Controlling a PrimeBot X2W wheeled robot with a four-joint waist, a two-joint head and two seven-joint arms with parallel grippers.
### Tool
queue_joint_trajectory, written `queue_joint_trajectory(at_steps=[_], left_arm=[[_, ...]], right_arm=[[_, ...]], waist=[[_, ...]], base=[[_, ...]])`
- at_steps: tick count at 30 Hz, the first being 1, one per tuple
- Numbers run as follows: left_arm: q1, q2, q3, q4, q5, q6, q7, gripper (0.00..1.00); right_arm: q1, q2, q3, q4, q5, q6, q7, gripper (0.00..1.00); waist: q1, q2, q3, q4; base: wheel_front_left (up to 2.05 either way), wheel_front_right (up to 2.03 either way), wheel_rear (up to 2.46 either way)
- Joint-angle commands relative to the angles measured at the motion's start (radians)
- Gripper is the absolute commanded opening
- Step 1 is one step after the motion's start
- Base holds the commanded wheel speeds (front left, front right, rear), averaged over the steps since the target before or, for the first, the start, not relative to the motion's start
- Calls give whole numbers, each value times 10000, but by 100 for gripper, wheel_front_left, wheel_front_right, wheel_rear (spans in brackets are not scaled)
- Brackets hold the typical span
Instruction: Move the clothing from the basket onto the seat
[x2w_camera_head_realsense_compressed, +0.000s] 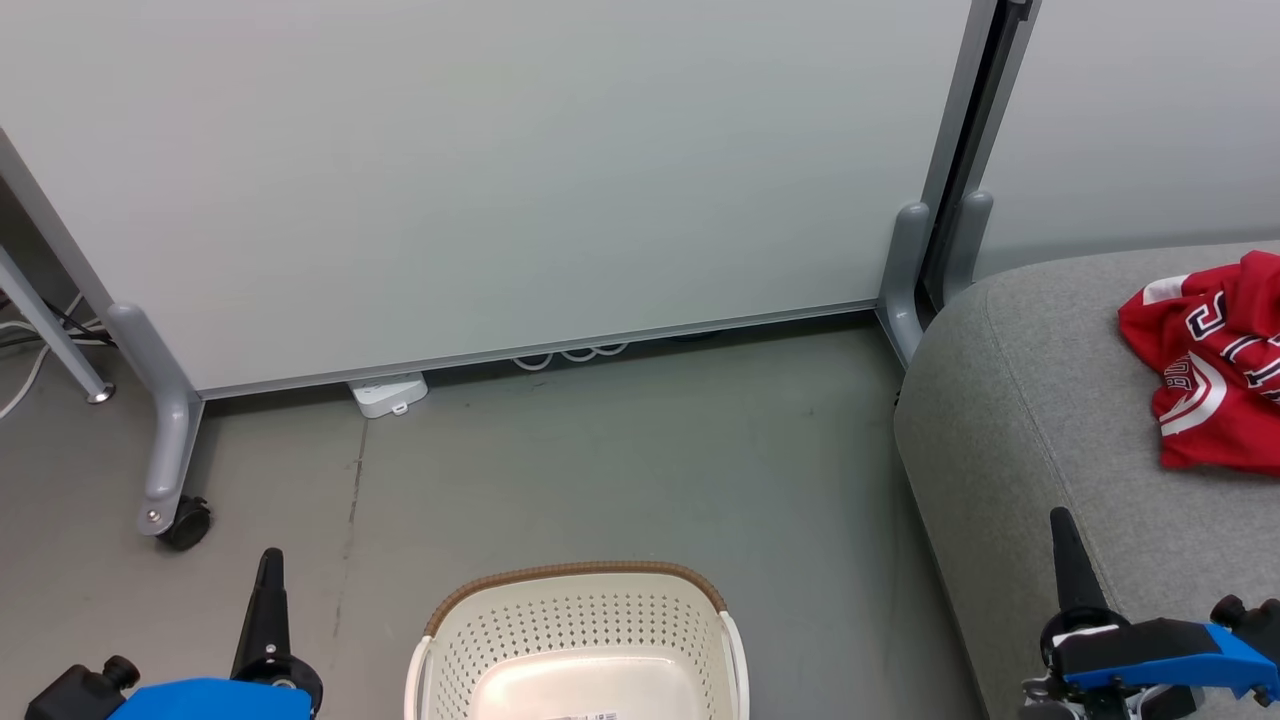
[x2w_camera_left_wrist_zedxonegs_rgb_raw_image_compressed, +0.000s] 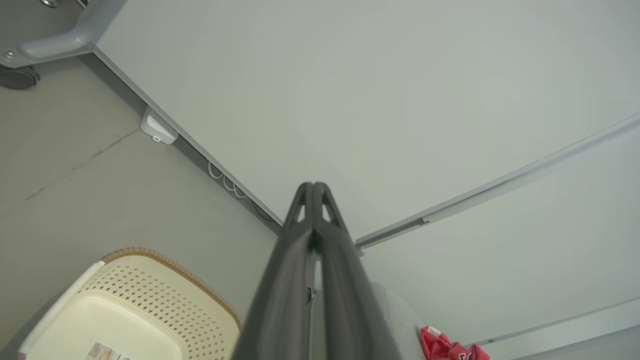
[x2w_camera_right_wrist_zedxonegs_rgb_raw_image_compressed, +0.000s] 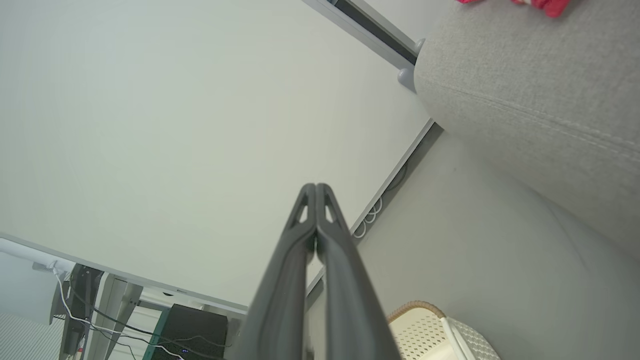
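While idling at 7 and 5 o'clock flanking cream-white perforated plastic basket (x2w_camera_head_realsense_compressed: 575, 572), pressing left gripper (x2w_camera_head_realsense_compressed: 270, 570), right gripper (x2w_camera_head_realsense_compressed: 1062, 530) together, pinching nothing; spotting red basketball clothing (x2w_camera_head_realsense_compressed: 1210, 370) at 3 o'clock on grey fabric seat (x2w_camera_head_realsense_compressed: 1050, 400), likely delivered.

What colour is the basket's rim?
Brown, with a woven look; the head view shows the rim best.

Near half of basket (x2w_camera_head_realsense_compressed: 572, 618), just right of left gripper (x2w_camera_head_realsense_compressed: 270, 560), cut by bottom edge, its floor label (x2w_camera_head_realsense_compressed: 590, 716) too small to read; clothing (x2w_camera_head_realsense_compressed: 1205, 400) ahead of right gripper (x2w_camera_head_realsense_compressed: 1061, 525) runs off right edge, lettering (x2w_camera_head_realsense_compressed: 1203, 322) broken by folds.
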Motion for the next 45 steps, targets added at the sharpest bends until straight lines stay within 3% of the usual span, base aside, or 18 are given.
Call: queue_joint_trajectory(at_steps=[1, 45], left_arm=[[-278, 67, 85, -129, -280, -77, 77, 0], [-519, 91, 423, -105, -4178, -180, 1083, 0]], right_arm=[[-247, 10, -37, -146, 311, -2, 92, 0], [-413, 75, -239, -306, 4421, -4, 1131, 0]], waist=[[-1, -1, 6, 2], [-1, -1, 172, 47]], base=[[0, 0, 0], [0, 0, 0]])
